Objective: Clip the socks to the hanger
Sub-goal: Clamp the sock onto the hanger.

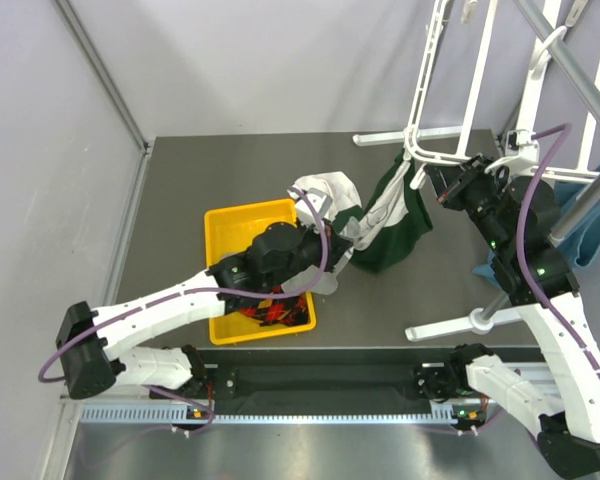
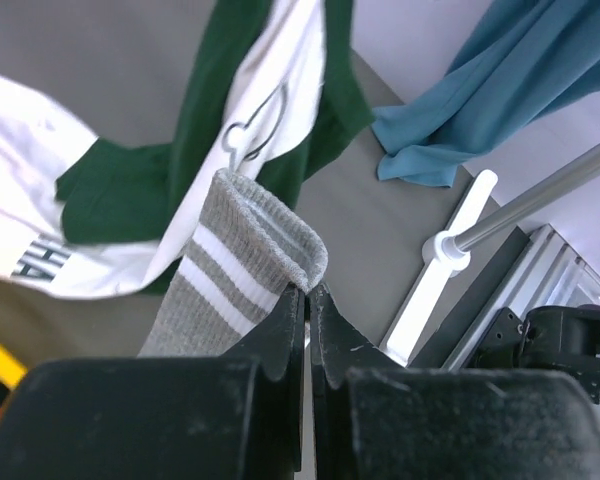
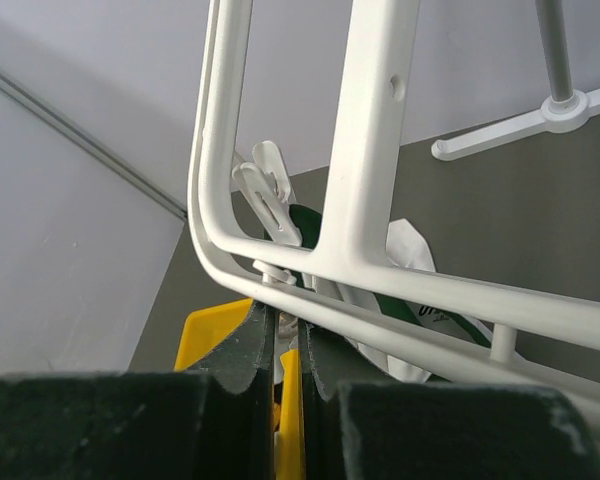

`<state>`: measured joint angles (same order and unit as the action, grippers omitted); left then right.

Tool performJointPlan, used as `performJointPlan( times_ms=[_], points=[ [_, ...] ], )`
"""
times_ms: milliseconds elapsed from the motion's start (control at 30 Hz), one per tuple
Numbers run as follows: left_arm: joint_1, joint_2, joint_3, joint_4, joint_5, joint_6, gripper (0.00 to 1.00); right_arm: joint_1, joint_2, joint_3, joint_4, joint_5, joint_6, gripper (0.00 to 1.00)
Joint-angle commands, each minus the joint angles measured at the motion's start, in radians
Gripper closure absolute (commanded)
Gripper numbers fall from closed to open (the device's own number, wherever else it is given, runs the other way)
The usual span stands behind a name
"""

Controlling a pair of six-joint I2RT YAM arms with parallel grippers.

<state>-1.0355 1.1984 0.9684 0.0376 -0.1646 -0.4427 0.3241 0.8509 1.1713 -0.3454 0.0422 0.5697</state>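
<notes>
The overhead camera looks steeply down from behind the near edge of the dark grey table, taking in most of its top. The left wrist camera sits low, facing a crumpled green-and-white garment close by. The right wrist camera tilts slightly down, tight against the white plastic drying frame, and the overhead view shares both.

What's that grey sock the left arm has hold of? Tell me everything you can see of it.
The grey sock looks like soft ribbed knit, light grey with two white stripes just below its cuff. The left gripper is shut on the cuff's edge, pinching it between black fingertips. The rest of the sock runs down out of sight behind the fingers. A green and white garment lies behind it; whether they touch cannot be told.
</notes>
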Motion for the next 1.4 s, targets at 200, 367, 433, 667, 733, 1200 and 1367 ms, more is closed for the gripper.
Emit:
performJointPlan(
  times_ms=[200, 367, 433, 667, 733, 1200, 1367],
  points=[
    [-0.055, 0.131, 0.183, 0.169, 0.005, 0.105, 1.0, -0.011, -0.003, 0.004, -0.073, -0.038, 0.006, 1.0],
    [-0.077, 0.168, 0.254, 0.2, 0.001, 0.163, 1.0, -0.011, -0.003, 0.013, -0.079, -0.036, 0.006, 1.0],
    [-0.087, 0.197, 0.301, 0.183, -0.019, 0.185, 1.0, -0.011, -0.001, 0.016, -0.084, -0.038, 0.004, 1.0],
    [-0.093, 0.256, 0.365, 0.168, -0.041, 0.233, 1.0, -0.011, -0.01, 0.016, -0.092, -0.038, 0.001, 1.0],
    [-0.095, 0.259, 0.369, 0.166, -0.055, 0.234, 1.0, -0.011, -0.013, 0.017, -0.096, -0.036, 0.002, 1.0],
    [-0.11, 0.302, 0.435, 0.177, -0.067, 0.271, 1.0, -0.013, -0.013, 0.005, -0.096, -0.038, 0.004, 1.0],
    [-0.112, 0.326, 0.47, 0.168, -0.073, 0.291, 1.0, -0.013, -0.012, 0.005, -0.096, -0.036, 0.002, 1.0]
  ],
)
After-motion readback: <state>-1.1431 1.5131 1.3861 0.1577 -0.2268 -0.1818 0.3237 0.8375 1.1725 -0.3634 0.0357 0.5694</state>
